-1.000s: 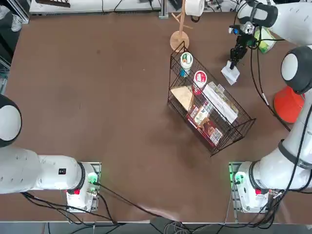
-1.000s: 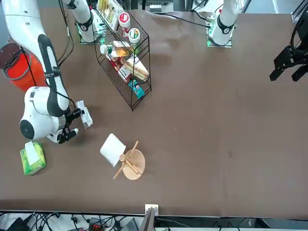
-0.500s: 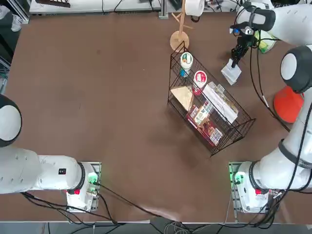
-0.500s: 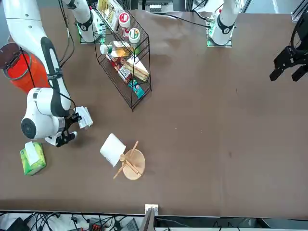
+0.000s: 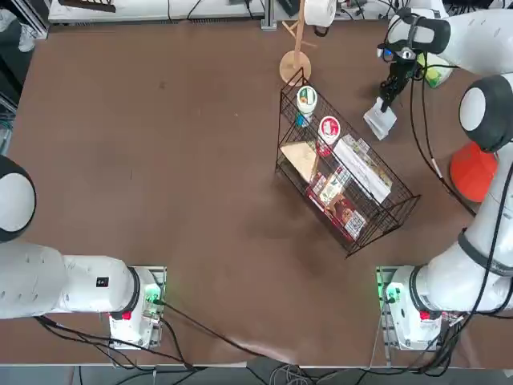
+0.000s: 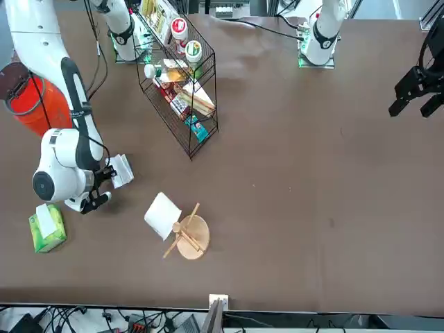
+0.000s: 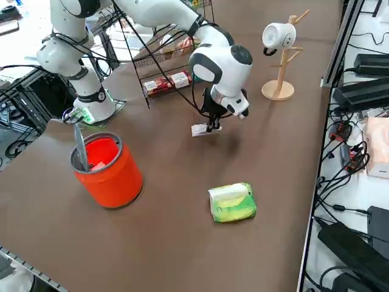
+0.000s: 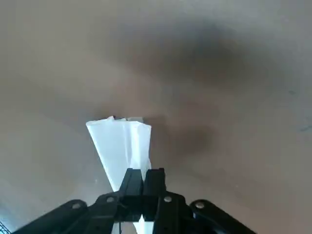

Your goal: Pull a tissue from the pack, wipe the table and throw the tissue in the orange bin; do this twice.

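Our right gripper point(image 8: 144, 176) is closed, its two fingers pinching a white tissue point(image 8: 125, 148) between them. The tissue fans out past the fingertips in a flattened, folded sheet. We hold the gripper over the brown table point(image 5: 200, 160), pointing down toward it; whether the tissue touches the surface we cannot tell. Our right arm point(image 7: 176, 15) reaches out from its base, past the side of the black wire basket point(image 5: 346, 168), and bends down at the wrist.

The green tissue pack point(image 7: 233, 202) lies on the table near the gripper, farther out from the arm's base, with a white top. The orange bin point(image 7: 112, 172) stands upright on the table, nearer the base than the gripper is, with something orange-red and a grey piece visible inside. Beyond the basket's far end stands a wooden mug stand point(image 7: 279, 85) with a white mug point(image 7: 279, 36) hanging on it.
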Motion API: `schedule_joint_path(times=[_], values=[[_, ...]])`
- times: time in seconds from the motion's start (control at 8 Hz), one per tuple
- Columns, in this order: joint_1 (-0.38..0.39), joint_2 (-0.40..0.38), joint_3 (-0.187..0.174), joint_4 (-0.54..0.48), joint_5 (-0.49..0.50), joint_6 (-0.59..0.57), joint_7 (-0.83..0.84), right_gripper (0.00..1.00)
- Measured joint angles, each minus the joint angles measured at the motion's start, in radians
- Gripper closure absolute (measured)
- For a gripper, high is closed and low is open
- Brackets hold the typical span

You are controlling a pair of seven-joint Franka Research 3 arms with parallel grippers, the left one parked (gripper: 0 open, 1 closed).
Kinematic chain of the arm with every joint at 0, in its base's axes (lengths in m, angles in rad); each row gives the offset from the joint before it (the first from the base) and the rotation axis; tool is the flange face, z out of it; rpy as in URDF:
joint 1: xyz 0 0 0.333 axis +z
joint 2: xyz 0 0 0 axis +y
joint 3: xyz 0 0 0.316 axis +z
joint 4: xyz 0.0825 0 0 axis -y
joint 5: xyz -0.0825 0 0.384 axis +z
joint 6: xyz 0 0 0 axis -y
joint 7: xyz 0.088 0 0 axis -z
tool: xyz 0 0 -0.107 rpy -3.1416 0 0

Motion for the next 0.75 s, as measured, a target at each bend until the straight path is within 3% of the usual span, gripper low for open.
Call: schedule_joint_path(times=[0.75], values=[[0.060, -0.029, 0.006, -0.087, -0.003, 0.046, 0.044, 0.95]])
